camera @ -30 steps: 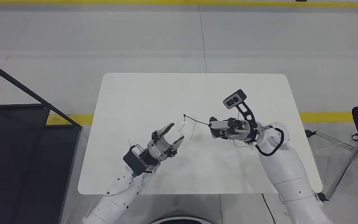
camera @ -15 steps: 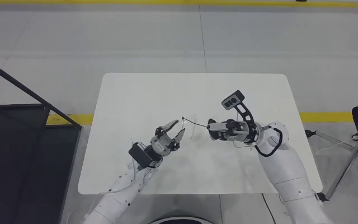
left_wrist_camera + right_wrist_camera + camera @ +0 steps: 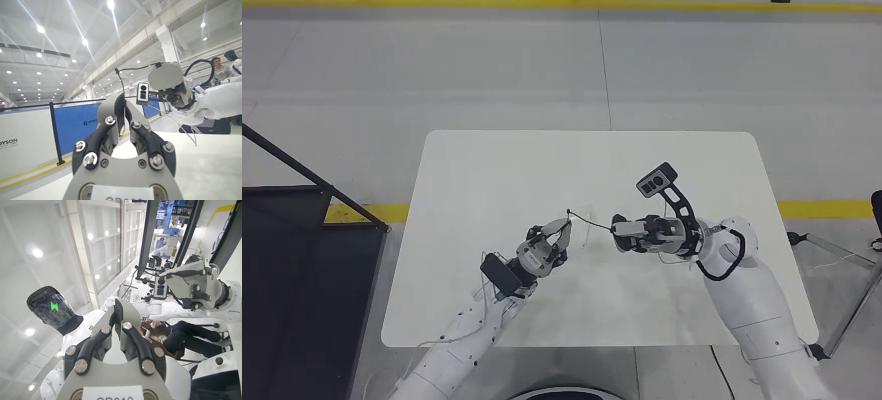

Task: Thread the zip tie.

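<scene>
A thin black zip tie point(image 3: 590, 216) hangs in the air above the middle of the white table point(image 3: 542, 160). My right gripper point(image 3: 615, 224) is shut on one end of it. From there the strap runs across to its small head point(image 3: 116, 71), bends, and drops between the fingers of my left gripper point(image 3: 123, 100). In the top view my left gripper point(image 3: 560, 232) sits just under the head point(image 3: 568, 211), with its jaws closing on the strap. In its own wrist view my right gripper point(image 3: 118, 303) has its pads pressed together, with the left gripper point(image 3: 189, 289) facing it a short way off.
Both grippers are held above the table's middle, a hand's width apart. A dark framed panel point(image 3: 282, 250) stands off the table's left edge. A yellow floor line point(image 3: 822, 208) runs behind the table.
My left gripper, open a second ago, has moved up and right toward the zip tie's head and is closing on the strap. The right gripper has shifted slightly left.
</scene>
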Controlling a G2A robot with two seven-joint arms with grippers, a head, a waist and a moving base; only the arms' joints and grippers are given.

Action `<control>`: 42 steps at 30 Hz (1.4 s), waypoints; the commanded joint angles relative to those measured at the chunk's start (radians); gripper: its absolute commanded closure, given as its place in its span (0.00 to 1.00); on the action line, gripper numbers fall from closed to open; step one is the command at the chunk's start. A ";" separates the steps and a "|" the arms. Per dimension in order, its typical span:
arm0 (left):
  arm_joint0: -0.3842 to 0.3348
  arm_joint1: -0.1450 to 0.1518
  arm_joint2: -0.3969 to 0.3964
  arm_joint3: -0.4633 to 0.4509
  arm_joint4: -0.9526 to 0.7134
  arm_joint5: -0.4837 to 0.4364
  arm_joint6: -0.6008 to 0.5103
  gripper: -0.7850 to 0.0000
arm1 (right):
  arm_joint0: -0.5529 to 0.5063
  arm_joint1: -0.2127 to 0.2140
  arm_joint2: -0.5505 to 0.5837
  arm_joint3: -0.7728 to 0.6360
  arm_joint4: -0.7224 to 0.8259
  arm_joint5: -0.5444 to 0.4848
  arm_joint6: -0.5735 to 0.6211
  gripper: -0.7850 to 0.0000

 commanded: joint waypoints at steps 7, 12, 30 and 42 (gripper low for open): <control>0.002 0.001 -0.004 0.006 0.003 -0.003 0.004 1.00 | -0.003 0.000 0.010 0.002 0.018 -0.009 -0.016 1.00; 0.002 0.000 -0.006 0.009 0.001 -0.006 0.004 1.00 | -0.005 0.001 0.021 0.005 0.040 -0.008 -0.018 1.00; 0.024 0.005 -0.030 -0.016 -0.030 -0.035 0.013 0.00 | -0.015 0.007 0.030 -0.023 -0.037 -0.071 -0.013 1.00; 0.177 0.061 -0.194 -0.171 -0.042 -0.198 -0.077 0.00 | -0.162 0.039 0.116 -0.217 -0.343 -0.311 -0.120 1.00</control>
